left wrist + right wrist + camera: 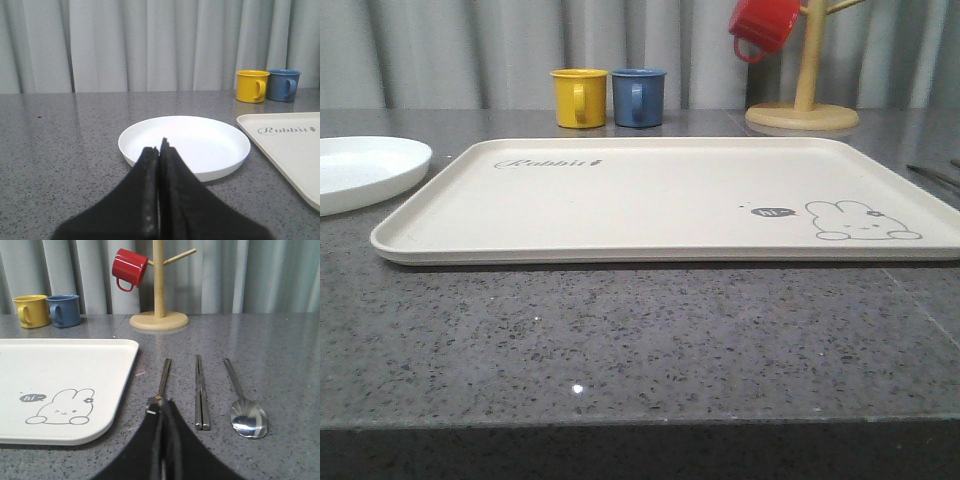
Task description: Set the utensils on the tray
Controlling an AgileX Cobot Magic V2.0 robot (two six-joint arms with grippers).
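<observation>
The cream tray point(660, 195) with the Rabbit script lies in the middle of the table with nothing on it; its corner also shows as tray point(295, 150) and tray point(60, 385). A round white plate point(200, 142) rests on the table to its left, also plate point(360, 170). To the tray's right lie a steel fork point(162, 382), steel chopsticks point(201, 392) and a steel spoon point(245, 412), side by side. My left gripper point(160, 146) is shut and empty, just short of the plate's near rim. My right gripper point(165, 405) is shut and empty, its tips in front of the fork's head.
A yellow mug point(578, 97) and a blue mug point(639, 97) stand behind the tray. At the back right a wooden mug tree point(804, 100) holds a red mug point(763, 25). The grey speckled counter point(620, 340) is bare in front of the tray.
</observation>
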